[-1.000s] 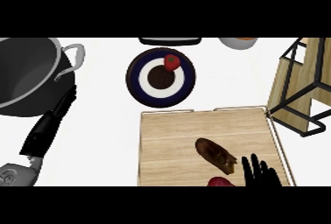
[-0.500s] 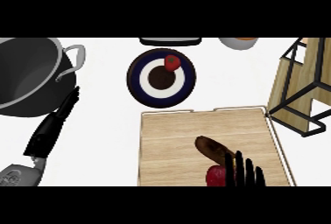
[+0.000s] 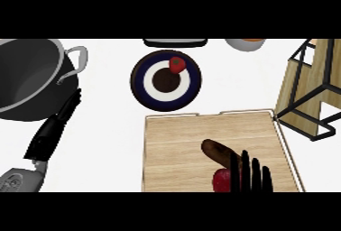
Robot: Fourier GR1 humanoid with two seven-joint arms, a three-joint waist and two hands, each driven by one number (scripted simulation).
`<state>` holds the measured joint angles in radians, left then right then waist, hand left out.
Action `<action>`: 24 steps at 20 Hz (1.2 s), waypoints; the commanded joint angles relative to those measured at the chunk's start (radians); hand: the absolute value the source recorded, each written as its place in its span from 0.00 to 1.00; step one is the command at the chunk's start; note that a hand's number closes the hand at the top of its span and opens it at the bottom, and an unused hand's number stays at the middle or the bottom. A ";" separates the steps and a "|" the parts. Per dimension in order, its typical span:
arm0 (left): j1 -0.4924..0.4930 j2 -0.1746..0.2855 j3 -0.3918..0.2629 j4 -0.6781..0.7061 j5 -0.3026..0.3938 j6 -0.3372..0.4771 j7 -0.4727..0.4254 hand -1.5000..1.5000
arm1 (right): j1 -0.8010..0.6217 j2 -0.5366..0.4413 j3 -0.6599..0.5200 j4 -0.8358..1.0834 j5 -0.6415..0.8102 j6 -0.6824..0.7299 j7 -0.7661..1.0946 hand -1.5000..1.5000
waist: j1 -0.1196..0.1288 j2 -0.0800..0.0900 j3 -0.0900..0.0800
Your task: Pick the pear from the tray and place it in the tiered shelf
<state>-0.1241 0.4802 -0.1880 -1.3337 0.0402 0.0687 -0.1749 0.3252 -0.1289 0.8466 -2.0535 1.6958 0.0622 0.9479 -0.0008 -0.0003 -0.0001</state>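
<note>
Only the head view to go on here. The wooden tray [image 3: 178, 149] fills the 5 o'clock part of the counter. The pear [image 3: 213, 150], a brownish oblong thing, is lying on it, a bit right of the tray's middle and slanted from 11 to 5 o'clock.

The right hand [image 3: 245, 173] comes up from the bottom edge with its fingers straight, slightly spread and pointing to 12 o'clock. It's holding nothing, and the fingertips just overlap the pear's lower end. There's a red thing [image 3: 220, 181] right at the hand's 9 o'clock side, partly hidden by it. I can't tell what it is.

Compared with a second ago, that hand has slid toward 9 o'clock, from beside the pear to over its end. Since half a second ago it has barely shifted. The pear has budged slightly toward 12 o'clock.

The tiered shelf [image 3: 301, 81] stands off the tray at 2 o'clock, well apart from the pear. A dark-rimmed plate [image 3: 143, 81] carrying a small red fruit [image 3: 177, 64] sits at the tray's 12 o'clock.

The left hand [image 3: 68, 108] is over at 9 o'clock with its fingers roughly straight, up against the big grey pot [image 3: 30, 76], same spot as before.
</note>
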 commanded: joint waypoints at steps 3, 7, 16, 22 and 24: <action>-0.048 -0.024 0.040 0.086 -0.034 -0.033 -0.041 0.50 | -0.051 0.065 0.025 0.161 0.064 -0.080 0.067 0.00 | -0.004 0.001 0.000; 0.006 -0.037 0.047 0.057 -0.052 -0.047 -0.055 0.50 | -0.069 0.034 -0.047 0.129 -0.021 -0.100 0.042 0.00 | -0.001 0.001 0.000; -0.025 -0.037 0.102 0.013 -0.058 -0.086 0.000 0.50 | -0.142 0.109 -0.050 0.301 -0.012 -0.132 0.077 0.00 | 0.000 0.001 0.000; -0.034 -0.068 0.130 0.075 -0.094 -0.109 -0.034 0.50 | -0.133 0.067 -0.067 0.279 -0.045 -0.100 0.054 1.00 | -0.002 0.000 0.000; -0.024 -0.098 0.092 -0.044 -0.111 -0.083 0.072 0.50 | -0.115 0.051 -0.071 0.326 -0.099 -0.202 0.010 1.00 | 0.000 0.000 0.001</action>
<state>-0.1344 0.4084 -0.0910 -1.3388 -0.0517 -0.0134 -0.1550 0.2091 -0.0806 0.7842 -1.8284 1.6263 -0.0508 0.9748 -0.0021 -0.0074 -0.0067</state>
